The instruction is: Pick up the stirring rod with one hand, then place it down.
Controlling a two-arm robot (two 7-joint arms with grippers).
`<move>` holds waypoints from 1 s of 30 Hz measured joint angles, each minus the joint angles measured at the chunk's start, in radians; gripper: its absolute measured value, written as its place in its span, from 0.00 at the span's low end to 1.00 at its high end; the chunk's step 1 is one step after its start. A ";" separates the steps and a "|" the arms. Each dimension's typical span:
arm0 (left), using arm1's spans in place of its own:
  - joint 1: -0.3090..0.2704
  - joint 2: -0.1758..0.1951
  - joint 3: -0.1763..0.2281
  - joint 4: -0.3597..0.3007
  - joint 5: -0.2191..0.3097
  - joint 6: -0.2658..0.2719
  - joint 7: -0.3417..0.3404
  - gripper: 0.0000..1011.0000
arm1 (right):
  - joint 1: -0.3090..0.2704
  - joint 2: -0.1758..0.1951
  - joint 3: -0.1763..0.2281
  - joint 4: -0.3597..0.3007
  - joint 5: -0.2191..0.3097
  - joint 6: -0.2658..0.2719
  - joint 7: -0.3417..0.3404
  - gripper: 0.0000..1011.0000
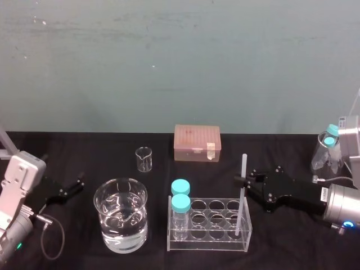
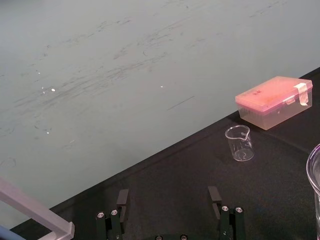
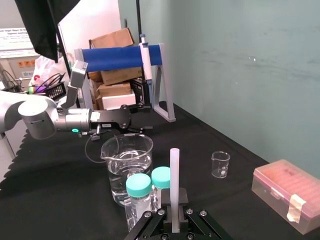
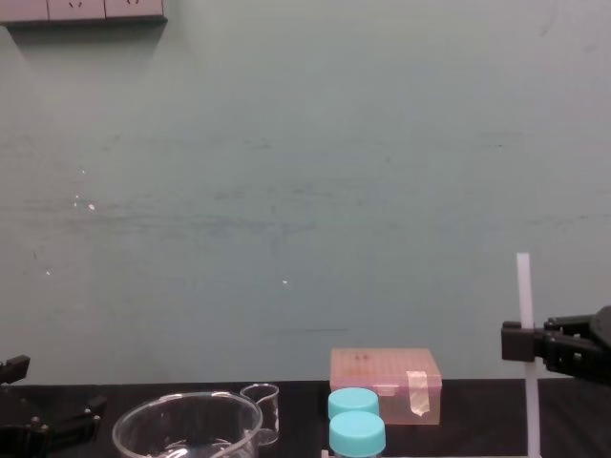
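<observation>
The black right gripper [image 1: 245, 180] was squeezed tight on the upper part of the long, thin, white see-through stirring rod [image 1: 244, 164]. The rod stood straight up, its bottom end down in the right end of the clear plastic rack [image 1: 209, 241]. It was much taller than the two blue-capped bottles [image 1: 180, 197] at the rack's left end. The black left gripper [image 1: 75, 186] sat far left of the rack, fingers apart, holding nothing.

One stirring rod [image 1: 241, 202] stands in the single clear rack [image 1: 208, 240], which also holds two blue-capped bottles [image 1: 180, 203]. Left of the rack is one large beaker [image 1: 121, 216]. Behind the rack are one small beaker [image 1: 144, 159] and one pink box [image 1: 197, 143]. To the rack's right is one beaker holding two more blue-capped bottles [image 1: 326, 152].
</observation>
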 joint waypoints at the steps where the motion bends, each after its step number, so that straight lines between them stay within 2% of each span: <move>1: 0.000 0.000 0.000 0.000 0.000 0.000 0.000 0.99 | 0.000 -0.001 0.000 0.001 -0.001 0.000 -0.001 0.07; 30: 0.000 0.000 0.000 0.000 0.000 0.000 0.000 0.99 | 0.004 -0.036 -0.011 0.043 -0.030 -0.010 -0.018 0.07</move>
